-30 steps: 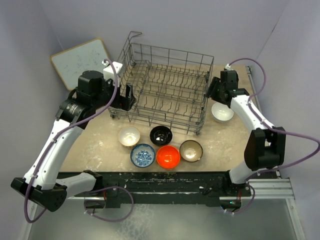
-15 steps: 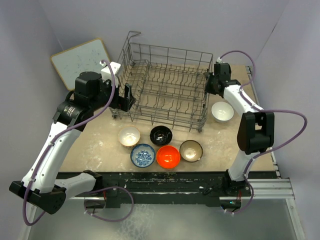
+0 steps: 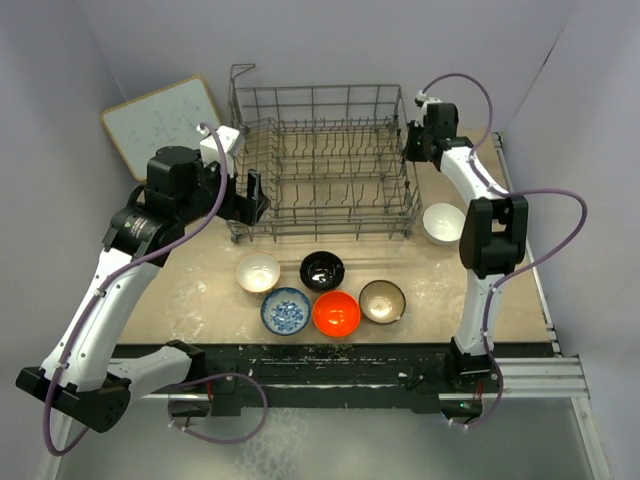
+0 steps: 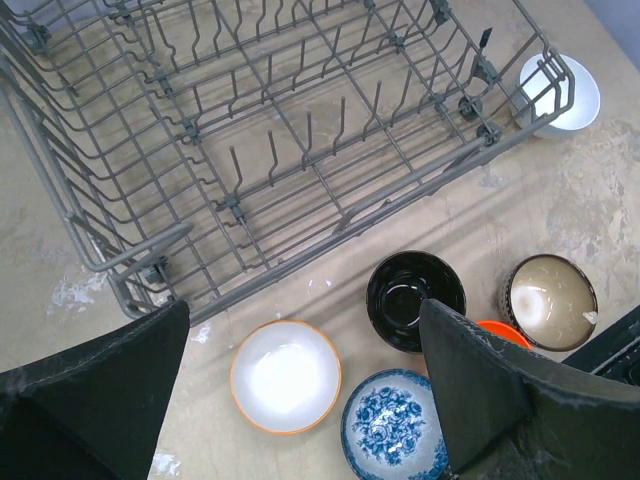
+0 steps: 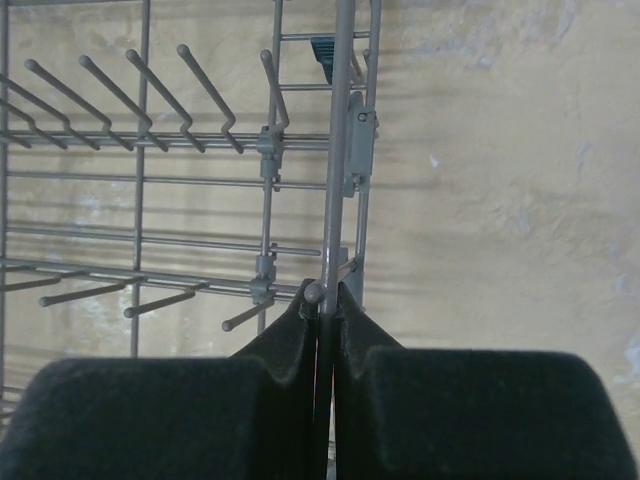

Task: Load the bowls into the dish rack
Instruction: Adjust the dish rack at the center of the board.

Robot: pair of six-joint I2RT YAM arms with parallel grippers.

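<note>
My right hand (image 5: 322, 300) has just pinched together on a top rim wire of the grey metal wire dish rack (image 3: 320, 160), at its right end toward the far corner. With that grip the rack has swung. A second ago it sat skewed on the desk (image 3: 200, 285); now its long sides run square to the near edge.

My left hand (image 4: 300, 395) has not shifted, fingers wide apart and holding nothing, by the rack's near left corner.

No bowl is loaded. The small white bowl (image 3: 444, 223) sits just right of the rack. The cream bowl (image 3: 258, 272), glossy black bowl (image 3: 322, 270), blue-and-white patterned bowl (image 3: 285, 311), bright orange-red bowl (image 3: 336, 313) and brown-rimmed bowl (image 3: 382, 301) cluster in front.

I judge this was only squaring-up; loading can begin once I let go.
</note>
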